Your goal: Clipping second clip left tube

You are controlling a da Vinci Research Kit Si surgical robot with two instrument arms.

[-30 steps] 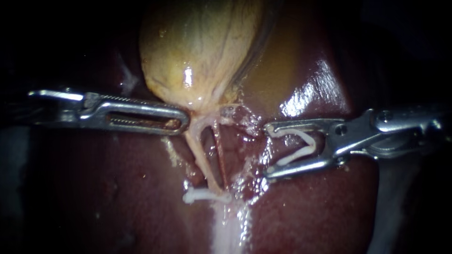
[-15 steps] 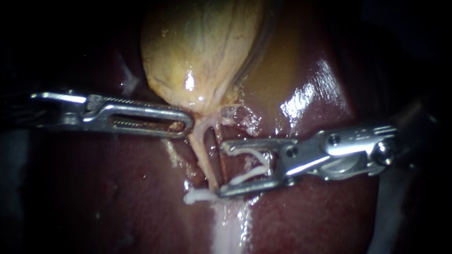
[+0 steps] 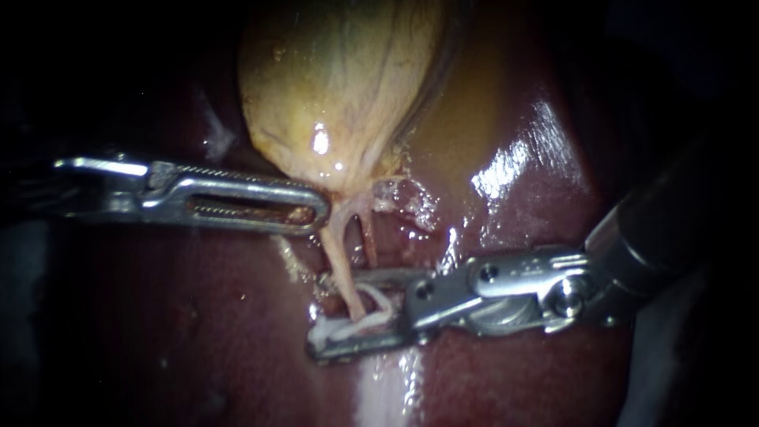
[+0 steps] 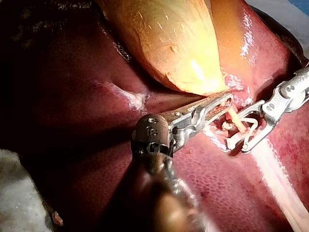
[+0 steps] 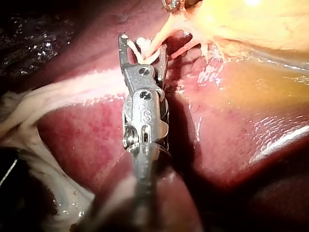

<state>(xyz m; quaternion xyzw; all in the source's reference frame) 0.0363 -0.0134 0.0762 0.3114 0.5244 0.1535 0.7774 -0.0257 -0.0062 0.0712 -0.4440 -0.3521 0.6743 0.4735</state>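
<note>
The pale left tube (image 3: 338,257) runs down from the gallbladder (image 3: 340,79) beside a thinner reddish right tube (image 3: 368,241). A white clip (image 3: 319,332) sits across the left tube's lower end. My right instrument (image 3: 324,315) comes in from the right. Its jaws stand apart, holding an open white clip (image 3: 373,315) that straddles the left tube just above the seated clip. The right wrist view shows the tube (image 5: 157,41) passing between those jaws (image 5: 143,42). My left instrument (image 3: 320,212) has slotted jaws shut on the gallbladder's neck, as the left wrist view (image 4: 227,99) also shows.
Dark red liver (image 3: 198,316) surrounds the tubes, with a wet glare patch (image 3: 522,158) at the upper right. A pale band of tissue (image 3: 387,387) runs down from the clips. Frayed whitish tissue (image 3: 407,198) lies just right of the tubes.
My right instrument has moved left and down with its open clip, from beside the tubes to around the left tube above the seated clip. The left instrument has barely shifted.
</note>
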